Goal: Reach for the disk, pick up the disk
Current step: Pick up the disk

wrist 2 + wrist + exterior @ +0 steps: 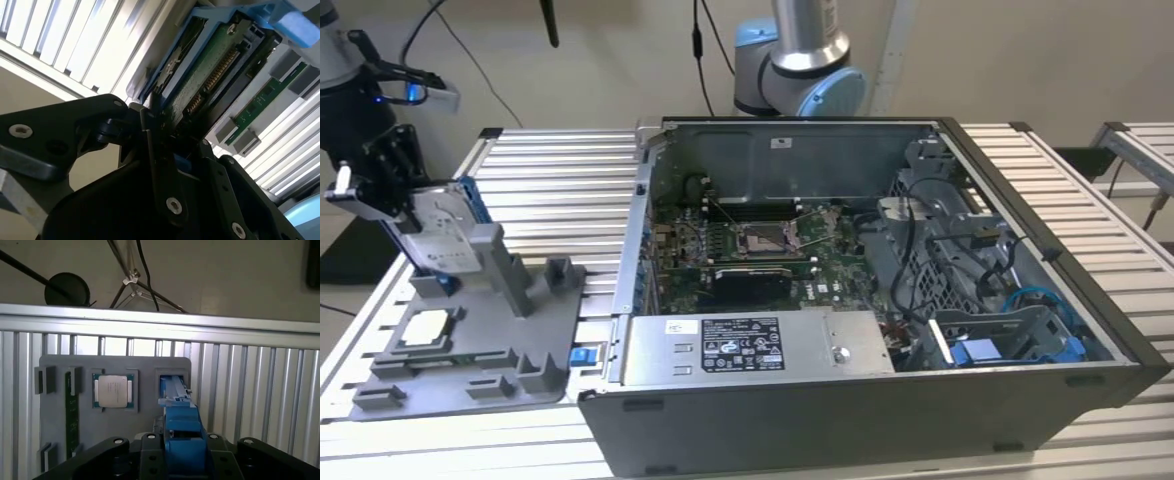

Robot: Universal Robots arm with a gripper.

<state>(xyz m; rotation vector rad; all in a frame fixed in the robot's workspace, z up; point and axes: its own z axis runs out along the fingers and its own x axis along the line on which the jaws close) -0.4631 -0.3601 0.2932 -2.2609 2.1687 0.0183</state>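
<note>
Pincer [398,212] pinching disk [443,235] by its blue bracket; disk on edge, tilted, above grey tray [480,375] near table [560,170] edge at exterior view's left. Likely best: hold square, raise straight, clear of tray's post [496,268].

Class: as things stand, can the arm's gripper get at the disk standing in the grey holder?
Very likely yes: the gripper is right at the disk, whose blue bracket sits between the jaws, which look shut on it; nothing blocks the way.
</note>
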